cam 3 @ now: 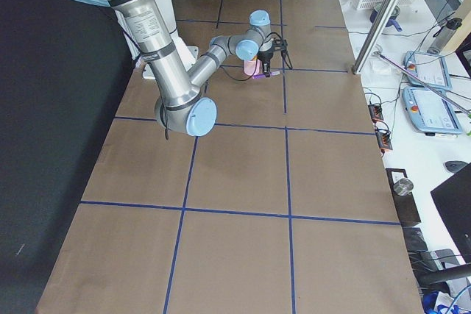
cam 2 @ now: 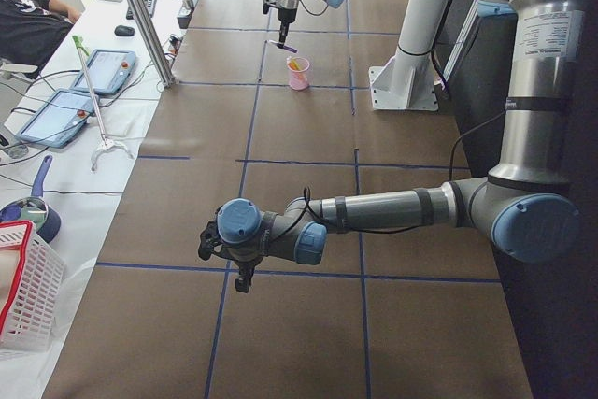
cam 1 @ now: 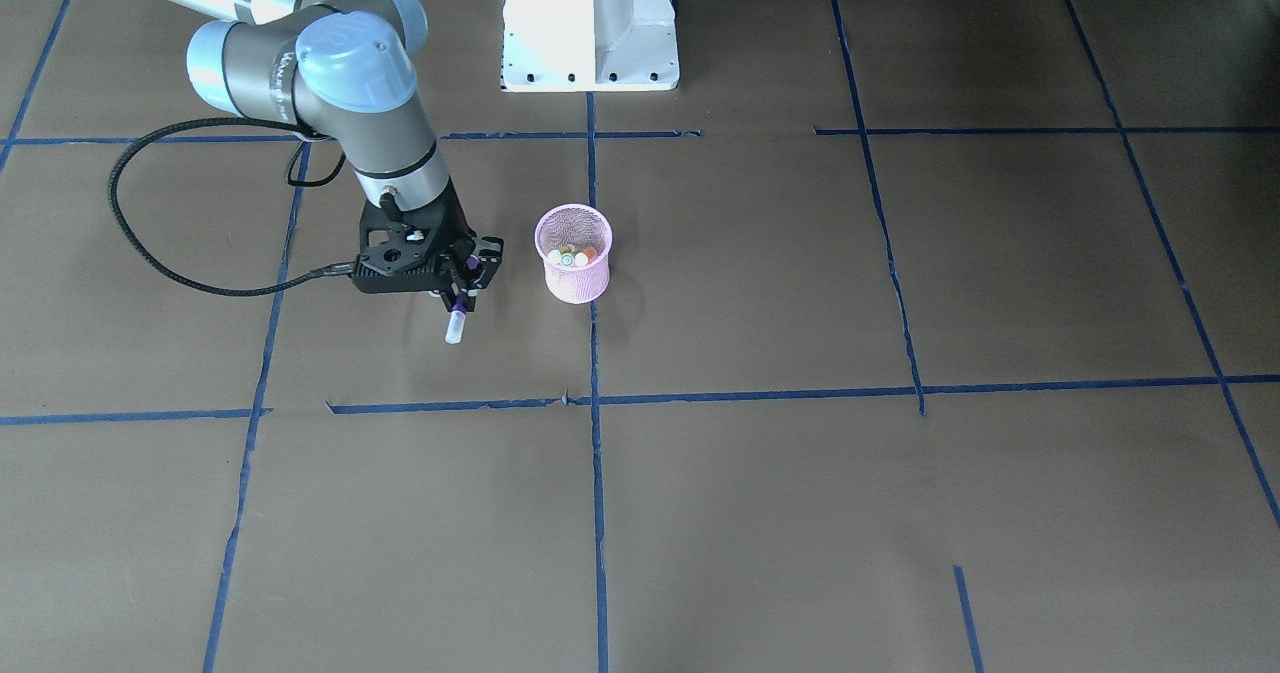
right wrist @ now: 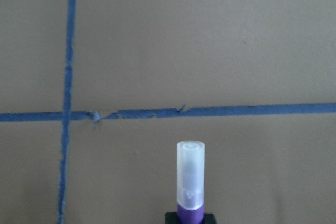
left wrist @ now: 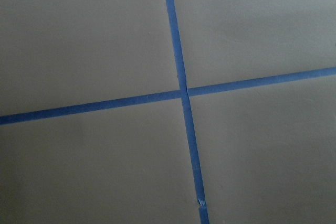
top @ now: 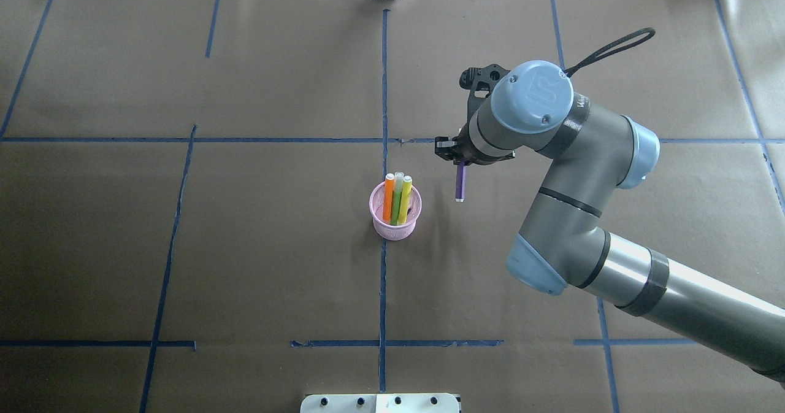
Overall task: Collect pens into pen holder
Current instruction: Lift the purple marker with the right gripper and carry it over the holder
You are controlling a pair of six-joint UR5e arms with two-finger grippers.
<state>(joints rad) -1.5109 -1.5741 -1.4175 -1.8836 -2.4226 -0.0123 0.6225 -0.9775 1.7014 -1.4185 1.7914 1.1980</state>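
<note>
The pink mesh pen holder (top: pixel 395 231) stands near the table's middle, also in the front view (cam 1: pixel 578 284). An orange pen (top: pixel 388 199), a green pen (top: pixel 397 196) and a yellowish pen (top: pixel 404 202) stand in it. My right gripper (top: pixel 460 162) is shut on the purple pen (top: pixel 460 183) and holds it above the table, to the right of the holder and apart from it. The pen's clear cap points away from the gripper in the right wrist view (right wrist: pixel 190 179). My left gripper (cam 2: pixel 244 277) shows only in the exterior left view, over the table; I cannot tell its state.
The white robot base (cam 1: pixel 590 23) stands behind the holder. A black cable (cam 1: pixel 150 243) loops beside the right wrist. Blue tape lines (left wrist: pixel 182 93) cross the brown table cover. A white basket (cam 2: pixel 23 277) and tablets (cam 2: pixel 103 70) lie off the table's far side.
</note>
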